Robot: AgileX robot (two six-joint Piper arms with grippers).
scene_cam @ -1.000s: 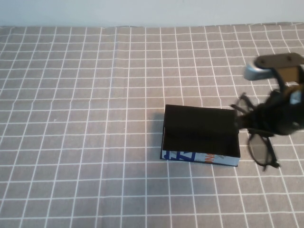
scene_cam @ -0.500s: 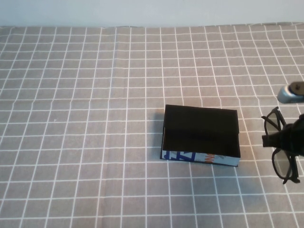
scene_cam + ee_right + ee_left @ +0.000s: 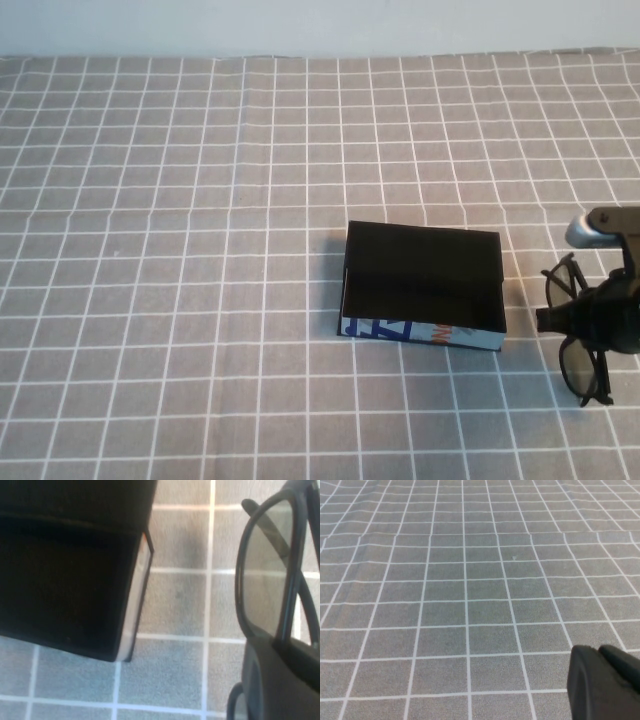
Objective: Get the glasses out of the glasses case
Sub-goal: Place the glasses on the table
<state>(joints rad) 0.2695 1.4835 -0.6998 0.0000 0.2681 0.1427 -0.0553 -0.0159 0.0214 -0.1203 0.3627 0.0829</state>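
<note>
Case: the glasses case (image 3: pixel 422 288) sits open on the worktop (image 3: pixel 180 250), toward the right half and nearer the near edge than the far one; black flap lid laid back toward the far edge, pale printed front facing the near edge.
Case contents: only the black interior shows in the high view and in the right wrist view (image 3: pixel 65 575).
Glasses: the glasses (image 3: pixel 577 330) are outside the case, near the right edge of the worktop, just beside the case's right end and apart from it; one lens and a temple arm show close up in the right wrist view (image 3: pixel 270 575).
Right pincer: the right pincer (image 3: pixel 610 318) is at the right edge, pressed together on the glasses frame.
Left pincer: the left pincer (image 3: pixel 602 682) shows only as a dark tip over bare cloth in the left wrist view; cannot tell whether it is spread or pressed together.
Change since earlier: one second ago the glasses were against the case's right end; half a second ago they were furthest toward the right edge; now slightly back toward the case and nearer the near edge. Case has not moved.
Surroundings: grey cloth with a white grid covers the worktop; pale wall (image 3: pixel 320 25) along the far edge. Nothing lies between glasses and case.
</note>
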